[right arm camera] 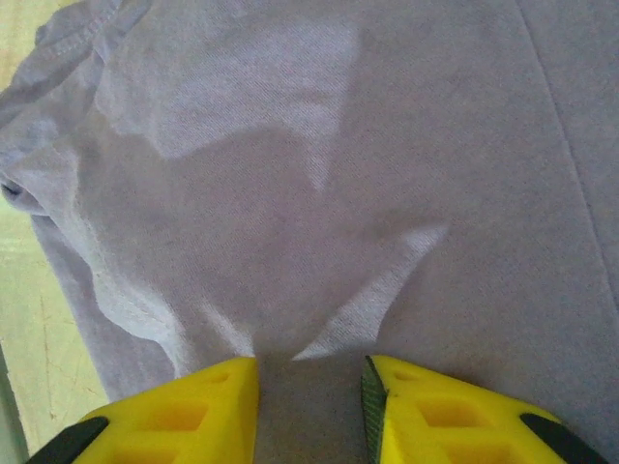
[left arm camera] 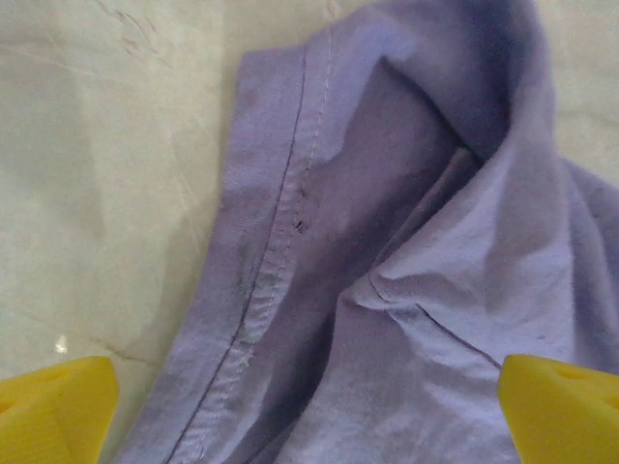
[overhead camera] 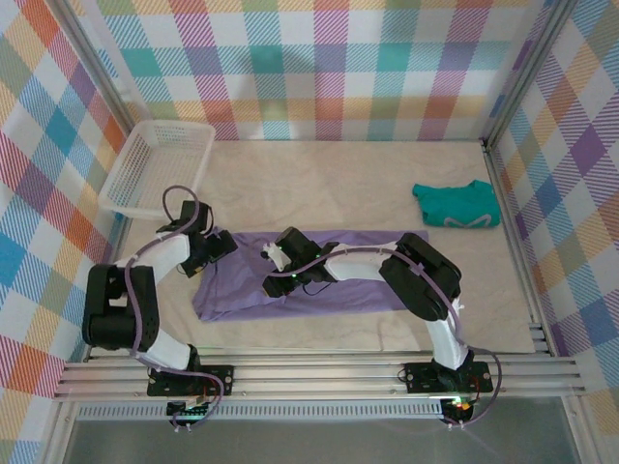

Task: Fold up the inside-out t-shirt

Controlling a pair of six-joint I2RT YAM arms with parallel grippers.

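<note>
The inside-out t-shirt (overhead camera: 334,300) lies as a long lavender band across the middle of the table. My left gripper (overhead camera: 203,249) hovers over its left end with the jaws spread wide. In the left wrist view my left gripper (left arm camera: 309,411) looks down on a stitched hem (left arm camera: 266,261) and a raised fold, and its yellow fingertips (left arm camera: 58,406) hold nothing. My right gripper (overhead camera: 278,257) rests on the shirt left of centre. In the right wrist view my right gripper (right arm camera: 309,406) is part open over the shirt's cloth (right arm camera: 290,193) with nothing pinched between its fingers, with creases running out from the gap.
A white mesh basket (overhead camera: 155,164) stands at the back left. A folded teal-green garment (overhead camera: 456,205) lies at the right, beyond the shirt. Bare beige table (overhead camera: 319,184) stretches behind the shirt, with plaid walls on three sides.
</note>
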